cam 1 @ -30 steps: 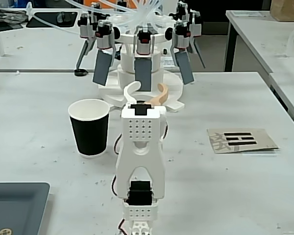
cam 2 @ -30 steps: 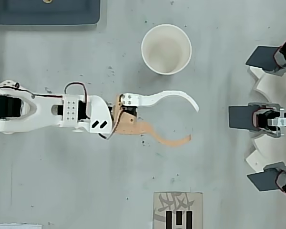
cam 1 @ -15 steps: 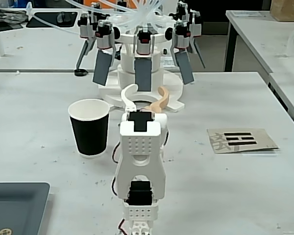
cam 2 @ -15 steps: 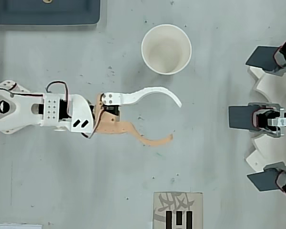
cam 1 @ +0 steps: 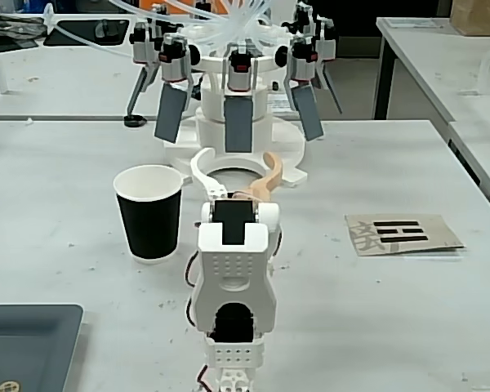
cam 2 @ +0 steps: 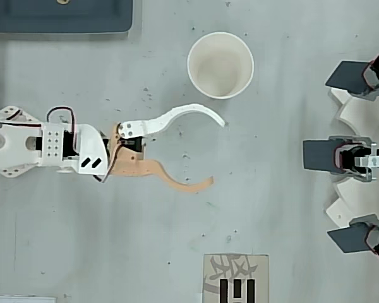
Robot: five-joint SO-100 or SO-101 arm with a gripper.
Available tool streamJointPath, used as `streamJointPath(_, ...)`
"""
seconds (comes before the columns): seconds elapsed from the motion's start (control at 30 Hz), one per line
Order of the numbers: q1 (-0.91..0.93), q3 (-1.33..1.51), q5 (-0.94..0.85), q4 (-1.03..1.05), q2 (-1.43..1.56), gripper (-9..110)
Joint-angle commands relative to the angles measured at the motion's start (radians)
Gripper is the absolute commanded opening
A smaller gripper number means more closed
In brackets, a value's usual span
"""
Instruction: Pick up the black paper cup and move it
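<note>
Cup: upright on counter, empty, light, crushable paper; grip mid-wall gently. End effector: wide open, holding nothing, beside cup.

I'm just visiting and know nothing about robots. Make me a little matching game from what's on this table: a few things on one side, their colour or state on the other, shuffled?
Things:
1. black paper cup
2. gripper
3. cardboard card
4. tray

Descriptions:
A. open, one white finger and one tan finger
B. dark blue-grey, at the table edge
C. upright, empty, white inside
D. lying flat, black stripes printed on it

Pairs: 1-C, 2-A, 3-D, 4-B
</note>
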Motion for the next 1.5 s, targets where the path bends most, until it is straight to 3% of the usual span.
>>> streamJointPath(0.0,0.006,0.006,0.008,-0.029,0.057,24)
streamJointPath(0.6,-0.135,0.103,-0.005,-0.060,0.146,39)
streamJointPath(1.47,-0.288,0.127,-0.060,-0.137,0.075,46)
